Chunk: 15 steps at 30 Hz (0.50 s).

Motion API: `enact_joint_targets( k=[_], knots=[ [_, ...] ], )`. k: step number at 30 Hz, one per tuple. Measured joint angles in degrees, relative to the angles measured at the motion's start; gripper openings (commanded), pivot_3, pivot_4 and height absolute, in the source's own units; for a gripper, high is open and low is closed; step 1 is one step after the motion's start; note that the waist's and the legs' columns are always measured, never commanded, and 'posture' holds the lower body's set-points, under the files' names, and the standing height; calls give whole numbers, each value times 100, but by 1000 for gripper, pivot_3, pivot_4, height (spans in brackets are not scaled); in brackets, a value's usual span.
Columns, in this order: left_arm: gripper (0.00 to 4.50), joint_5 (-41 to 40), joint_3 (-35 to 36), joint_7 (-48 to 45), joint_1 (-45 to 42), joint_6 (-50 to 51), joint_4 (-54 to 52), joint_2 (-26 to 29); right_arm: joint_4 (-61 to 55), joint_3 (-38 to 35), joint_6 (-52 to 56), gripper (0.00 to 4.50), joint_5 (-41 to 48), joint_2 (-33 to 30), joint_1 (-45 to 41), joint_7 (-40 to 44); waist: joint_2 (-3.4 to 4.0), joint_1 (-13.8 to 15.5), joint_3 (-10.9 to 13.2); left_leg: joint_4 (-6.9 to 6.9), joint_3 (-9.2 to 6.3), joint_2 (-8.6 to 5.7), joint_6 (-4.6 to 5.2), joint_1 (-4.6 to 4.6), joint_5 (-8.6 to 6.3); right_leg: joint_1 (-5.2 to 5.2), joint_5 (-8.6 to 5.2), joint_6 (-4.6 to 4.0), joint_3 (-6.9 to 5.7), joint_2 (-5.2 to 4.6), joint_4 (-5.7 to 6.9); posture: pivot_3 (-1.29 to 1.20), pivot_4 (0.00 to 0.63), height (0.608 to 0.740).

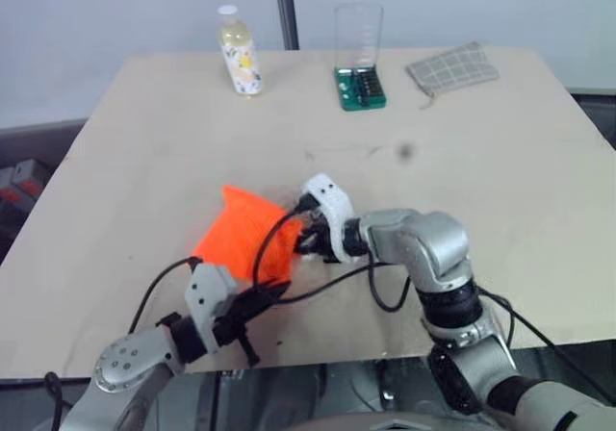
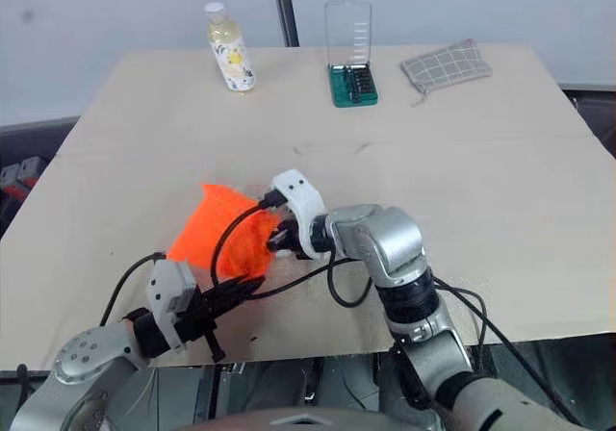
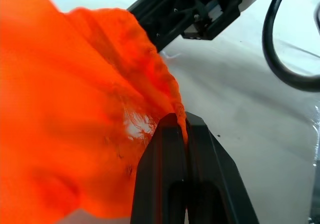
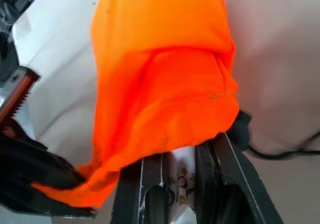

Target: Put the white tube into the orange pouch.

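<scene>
This looks like a lab or test room, set up for robot trials. A plain light wooden table point(image 1: 539, 219) stands in front of a bare pale wall point(image 1: 96, 8), with a dark metal post point(image 1: 285, 8) rising behind its far edge at 12 o'clock. The few things on it sit spaced out like props: a small bottle point(image 1: 238, 50) at 11 o'clock, a green bit set point(image 1: 360, 88) with its clear lid standing open at 12 o'clock, and a folded checked cloth point(image 1: 452, 68) at 1 o'clock. Loose black cables point(image 1: 385, 291) trail over the near edge. Nothing homely is about.
</scene>
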Motion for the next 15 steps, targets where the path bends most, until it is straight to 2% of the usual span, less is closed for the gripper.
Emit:
enact_joint_targets(
  k=[4,7,10,11,12,15],
  knots=[
    [0,-68,1,57,-234,11,7,-20,734,-835,69,391,397,19,-46,-411,6,-28,-2,-5,6,0,-2,6,1,1,1,-1,6,2,7,0,150,740],
    [0,-287,33,204,-361,182,32,-127,1277,-1538,-31,1538,1024,25,-147,-696,8,-31,-3,-10,9,1,-1,15,2,6,0,-2,8,3,10,0,150,740],
    [0,-542,170,318,-463,345,50,-175,1493,-1949,-216,3011,1410,24,-233,-1132,10,-31,-3,-8,10,1,0,25,2,17,1,-1,9,4,10,0,150,740],
    [0,-586,223,325,-476,366,51,-175,1493,-1963,-271,3246,1461,24,-245,-1216,11,-31,-3,-9,10,1,0,40,2,33,0,-2,8,4,10,0,150,740],
    [0,-657,266,345,-495,385,51,-175,1489,-1965,-350,3891,1522,23,-252,-1341,12,-30,-2,-10,10,2,1,57,2,45,-1,-2,8,4,9,0,150,740],
    [0,-760,309,379,-525,486,84,-170,1233,-1688,-417,3891,1717,4,-254,-1422,15,-57,0,-9,15,2,3,62,2,54,-2,0,11,8,8,0,150,740]
  ],
)
